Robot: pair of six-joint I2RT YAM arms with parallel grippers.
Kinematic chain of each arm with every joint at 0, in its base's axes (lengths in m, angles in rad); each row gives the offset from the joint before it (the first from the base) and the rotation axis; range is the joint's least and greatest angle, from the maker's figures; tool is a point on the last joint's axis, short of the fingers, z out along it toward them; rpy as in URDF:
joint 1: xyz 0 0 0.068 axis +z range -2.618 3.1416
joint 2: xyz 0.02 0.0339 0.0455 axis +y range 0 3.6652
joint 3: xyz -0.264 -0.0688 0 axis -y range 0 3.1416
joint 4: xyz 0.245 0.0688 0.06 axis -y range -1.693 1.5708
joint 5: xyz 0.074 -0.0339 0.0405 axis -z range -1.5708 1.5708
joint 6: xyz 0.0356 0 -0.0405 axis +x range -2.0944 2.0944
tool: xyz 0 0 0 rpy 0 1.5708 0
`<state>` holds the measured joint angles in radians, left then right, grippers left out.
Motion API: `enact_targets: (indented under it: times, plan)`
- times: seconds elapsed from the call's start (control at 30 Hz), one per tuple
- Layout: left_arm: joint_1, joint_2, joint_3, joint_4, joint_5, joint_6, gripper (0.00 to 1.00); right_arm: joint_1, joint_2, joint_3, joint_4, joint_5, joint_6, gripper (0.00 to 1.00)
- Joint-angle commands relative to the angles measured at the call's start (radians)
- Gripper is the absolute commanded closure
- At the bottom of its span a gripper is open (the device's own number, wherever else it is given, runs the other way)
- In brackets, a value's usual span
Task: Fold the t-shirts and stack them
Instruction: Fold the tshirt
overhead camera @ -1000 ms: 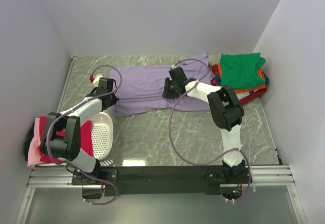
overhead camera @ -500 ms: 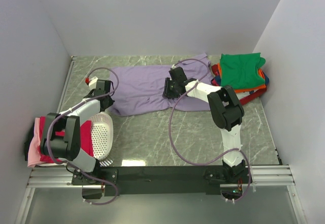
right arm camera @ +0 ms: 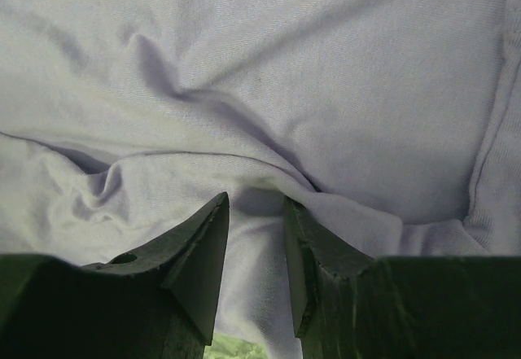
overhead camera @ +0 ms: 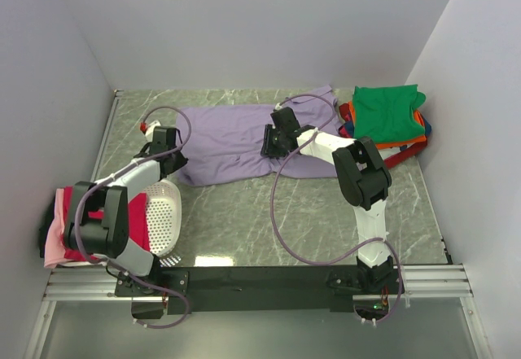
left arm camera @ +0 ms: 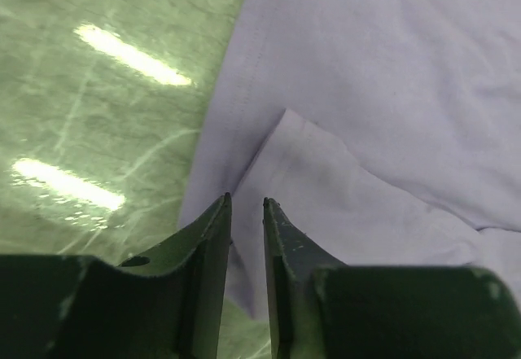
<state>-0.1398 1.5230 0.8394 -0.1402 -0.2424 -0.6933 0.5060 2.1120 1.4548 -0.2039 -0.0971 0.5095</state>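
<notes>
A lavender-purple t-shirt (overhead camera: 236,135) lies spread across the back of the marble table (overhead camera: 244,212). My left gripper (overhead camera: 173,162) hovers at the shirt's near-left corner. In the left wrist view its jaws (left arm camera: 246,202) stand slightly apart over a folded-over hem of the shirt (left arm camera: 391,90), with nothing clamped. My right gripper (overhead camera: 267,149) rests on the shirt's middle. In the right wrist view its jaws (right arm camera: 255,200) are open and press into the wrinkled cloth (right arm camera: 285,66). A folded green t-shirt (overhead camera: 389,113) tops a stack with an orange one (overhead camera: 420,124) at the back right.
A white perforated basket (overhead camera: 167,212) stands upright at the near left, next to the left arm. Magenta-red (overhead camera: 138,216) and pink (overhead camera: 55,245) shirts spill from it. White walls close in the table on three sides. Bare marble (left arm camera: 106,131) shows left of the shirt.
The left jaws have gone from shut to slightly apart and let go of the shirt's corner, which now lies on the table. The right arm has not moved.
</notes>
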Motion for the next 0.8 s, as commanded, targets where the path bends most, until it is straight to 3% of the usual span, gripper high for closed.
enact_targets:
  times: [0.0, 0.37, 0.6, 0.77]
  plan:
    - [-0.007, 0.042, 0.027, 0.047, 0.071, 0.002, 0.71, -0.007, 0.036, 0.004, -0.095, 0.062, -0.026, 0.59]
    - [-0.007, 0.118, 0.056, 0.045, 0.071, 0.011, 0.7, -0.007, 0.037, 0.003, -0.095, 0.063, -0.026, 0.59]
    - [-0.007, 0.052, 0.029, 0.062, 0.077, -0.005, 0.99, -0.007, 0.037, 0.004, -0.095, 0.065, -0.025, 0.59]
    - [-0.007, -0.073, 0.018, 0.024, 0.028, -0.009, 0.99, -0.007, 0.036, 0.001, -0.092, 0.066, -0.026, 0.59]
